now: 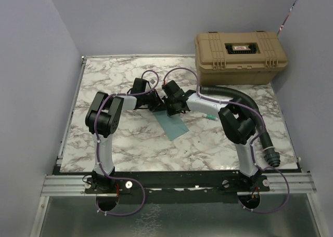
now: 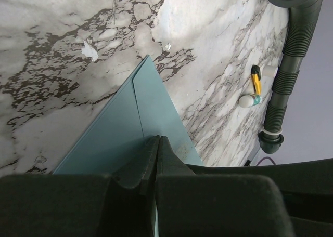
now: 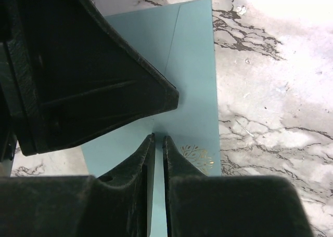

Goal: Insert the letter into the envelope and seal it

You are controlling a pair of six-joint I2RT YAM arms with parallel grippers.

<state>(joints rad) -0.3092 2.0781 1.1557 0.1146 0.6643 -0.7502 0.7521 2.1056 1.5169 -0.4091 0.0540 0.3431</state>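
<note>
Both arms meet mid-table on the envelope [image 1: 175,126]: the left gripper [image 2: 157,139] is closed, tips pressing on it; the right gripper [image 3: 158,139] is parted a sliver beside it. No letter is visible. A tip dragging sideways could skid or crease the paper.

Standing here, the two arms look like twins. The left arm [image 1: 105,154] and the right arm [image 1: 244,156] each have a white tapered lower link on a black base, with chunky black joint housings further up. Thin purple cables [image 1: 143,192] loop out by each base near the bottom of the frame and run along the links toward the wrists. Both bases are bolted to a black plate [image 1: 177,181] across a ribbed aluminium rail [image 1: 62,185], with a small red spot beside each foot. Seen close, the left gripper [image 2: 157,139] and the right gripper [image 3: 158,138] have matte black, wedge-shaped fingers that taper to thin tips.
</note>
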